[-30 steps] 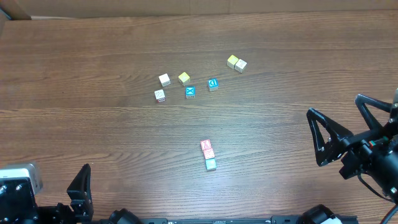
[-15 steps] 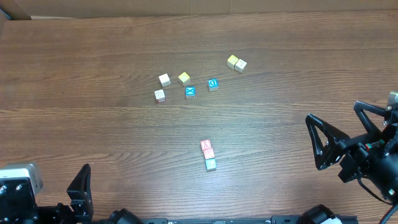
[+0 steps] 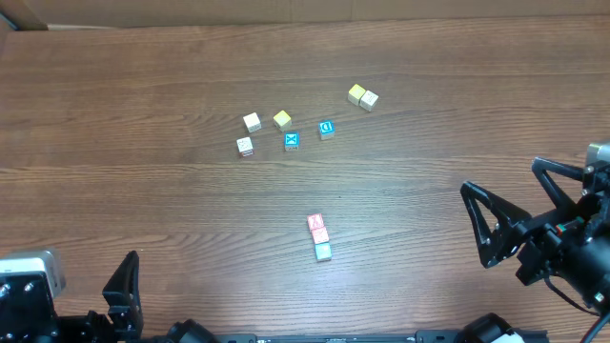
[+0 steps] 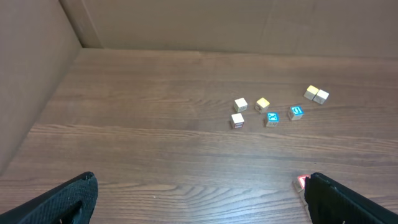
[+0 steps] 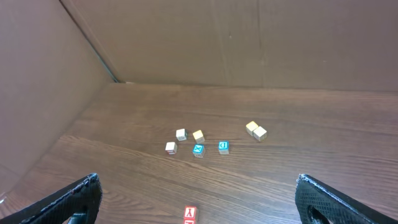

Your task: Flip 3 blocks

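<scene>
Three tiny blocks (image 3: 320,235), two red, one teal nearest, sat touching in a row running near-to-far. The left gripper (image 4: 200,186) and right gripper (image 3: 502,179) gaped wide, empty.

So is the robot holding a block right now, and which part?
Nothing is held. The left gripper and right gripper are both open and empty; the three blocks lie untouched on the table.

Matte black right pincer (image 3: 500,177), hollow triangular fingers (image 3: 470,197), finely textured surfaces; pale grey housing (image 3: 27,284) on the left arm
</scene>
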